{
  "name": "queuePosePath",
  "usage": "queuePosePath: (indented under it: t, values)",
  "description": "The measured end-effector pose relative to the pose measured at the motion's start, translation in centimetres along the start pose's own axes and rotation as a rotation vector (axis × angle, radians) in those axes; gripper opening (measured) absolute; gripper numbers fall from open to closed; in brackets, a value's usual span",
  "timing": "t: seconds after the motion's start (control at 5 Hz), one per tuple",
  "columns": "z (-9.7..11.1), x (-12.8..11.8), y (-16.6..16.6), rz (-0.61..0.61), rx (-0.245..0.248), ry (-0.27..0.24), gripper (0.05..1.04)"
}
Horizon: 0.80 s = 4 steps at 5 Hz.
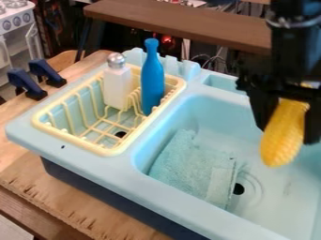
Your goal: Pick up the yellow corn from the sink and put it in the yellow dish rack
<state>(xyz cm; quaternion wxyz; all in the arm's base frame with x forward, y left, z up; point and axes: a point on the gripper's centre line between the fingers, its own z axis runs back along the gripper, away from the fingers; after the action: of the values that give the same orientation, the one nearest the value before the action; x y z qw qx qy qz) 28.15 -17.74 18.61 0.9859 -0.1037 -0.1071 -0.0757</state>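
At the right, the black gripper (286,126) hangs over the sink basin (207,105), shut on a yellow toy corn cob (279,147). The corn hangs down between the fingers, its rounded end lowest, above the basin floor. Below and left of it, a light teal cloth (191,166) lies on the basin bottom beside the dark drain hole. In the cream dish rack (110,151) on the left stand a blue bottle (152,77) and a white shaker with a silver top (118,86).
The light blue sink unit (81,157) sits on a wooden table (69,201). Two dark blue clamps (47,72) are at the left table edge. A brown shelf board (175,23) crosses behind the sink, and a toy stove (16,18) stands at the upper left.
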Motion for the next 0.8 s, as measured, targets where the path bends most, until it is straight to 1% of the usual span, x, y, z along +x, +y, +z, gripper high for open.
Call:
queuePosePath:
  t: [0.2,0.4,0.6,0.8]
  values:
    - [2.0,-0.6,2.3,0.048,0.015,-0.034,0.701]
    - [4.4,-1.4,5.1,0.124,0.024,-0.092,0.701]
    - [6.6,-3.4,7.6,0.217,0.028,-0.16,0.701]
    - [6.7,-4.8,10.1,0.303,0.025,-0.186,0.701]
